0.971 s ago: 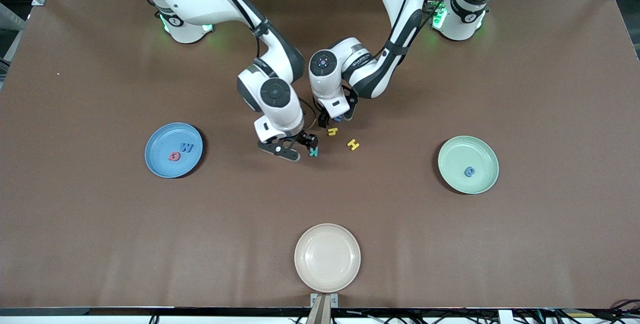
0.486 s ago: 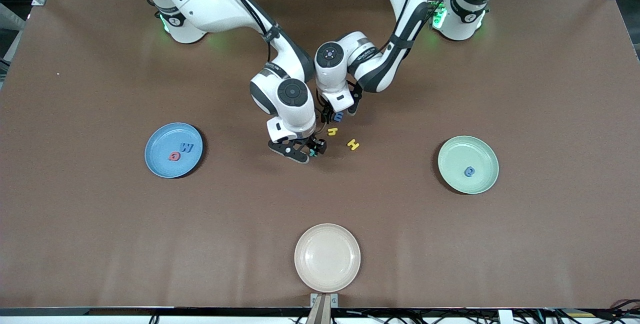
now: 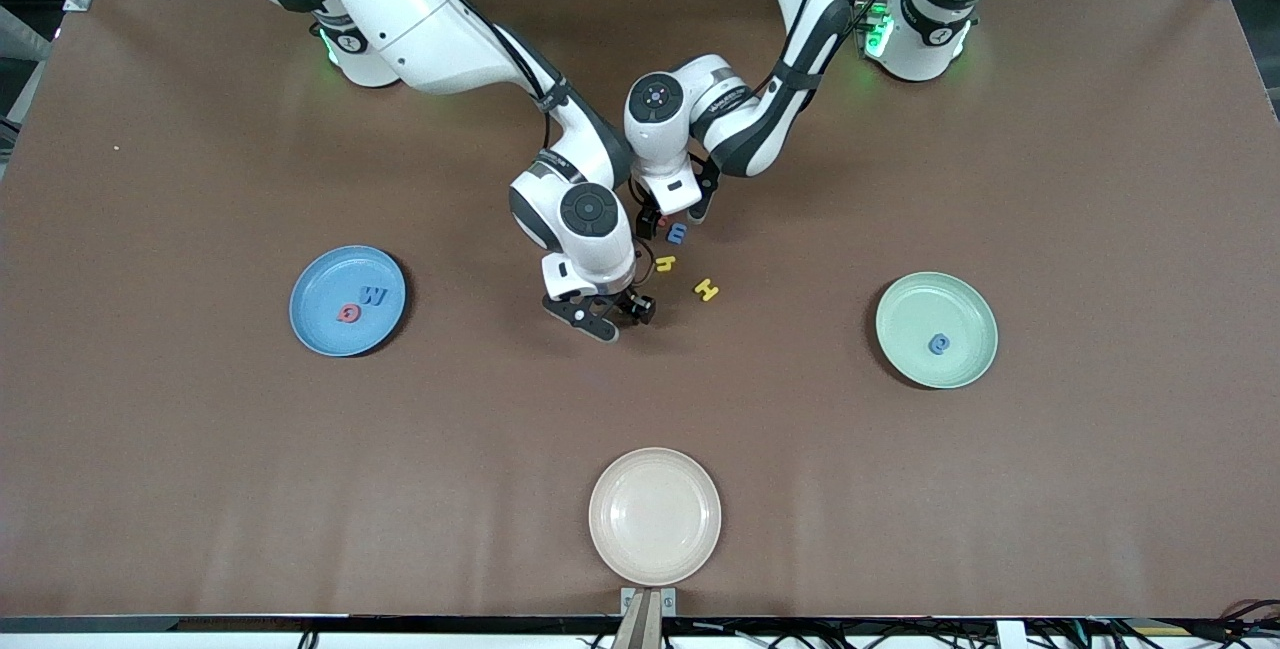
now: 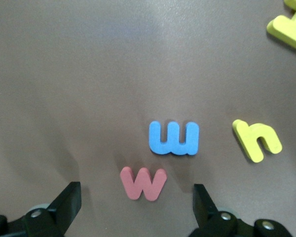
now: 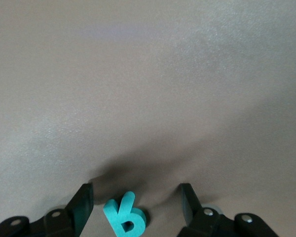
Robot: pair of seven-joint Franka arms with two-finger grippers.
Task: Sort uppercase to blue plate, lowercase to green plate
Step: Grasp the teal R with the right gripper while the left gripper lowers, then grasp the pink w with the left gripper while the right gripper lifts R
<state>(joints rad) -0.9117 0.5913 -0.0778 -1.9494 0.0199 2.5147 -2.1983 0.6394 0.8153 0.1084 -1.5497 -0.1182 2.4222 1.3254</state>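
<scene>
The blue plate [image 3: 322, 284] holds the red Q [image 3: 348, 312] and blue W [image 3: 373, 296]. The green plate [image 3: 975, 314] holds the blue round-bowled letter [image 3: 939, 343]. My right gripper [image 3: 620, 313] is open and low, its jaws on either side of the teal R [image 5: 124, 217], which is hidden in the front view. My left gripper [image 3: 670, 221] is open, and the red m [image 4: 143, 183] lies between its jaws without touching them. The blue m [image 4: 173, 138] [image 3: 678, 231], the yellow h [image 4: 256, 140] [image 3: 665, 263] and the yellow H [image 3: 707, 289] [image 4: 291, 29] lie close by on the table.
A cream plate [image 3: 654, 515] sits near the table edge closest to the front camera. The two wrists are close together over the letter cluster at mid-table. The brown table [image 3: 200, 479] spreads wide around the plates.
My right gripper came down around the teal R, which it now hides. My left gripper pulled back slightly, uncovering the blue m.
</scene>
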